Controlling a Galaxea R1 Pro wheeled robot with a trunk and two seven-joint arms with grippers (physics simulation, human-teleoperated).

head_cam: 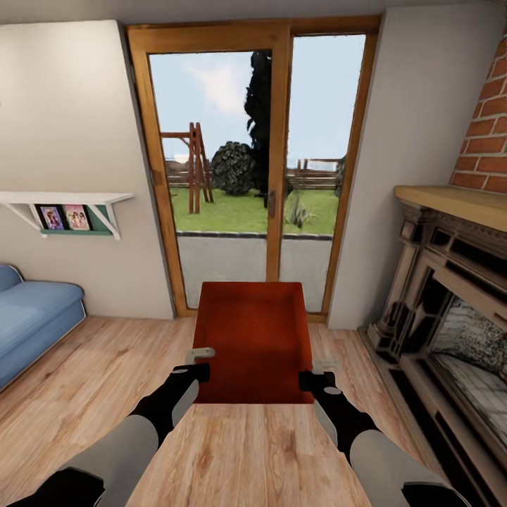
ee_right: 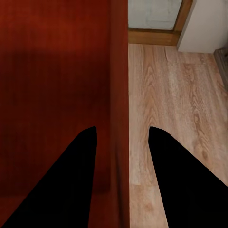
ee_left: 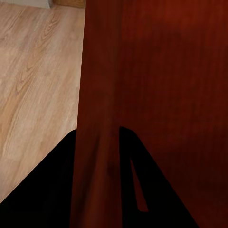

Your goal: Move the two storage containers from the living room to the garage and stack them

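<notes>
One red-orange open-top storage container hangs in front of me in the living room, before the glass doors. My left gripper is shut on its left wall, one finger inside the bin and one outside. My right gripper is open around the right wall, its dark fingers straddling the rim. The container is level, with its inside bare. Light wood plank floor shows beside it.
The wood plank floor shows below my forearms. A blue sofa stands at the left under a wall shelf. The dark fireplace fills the right side. Wood-framed glass doors are ahead.
</notes>
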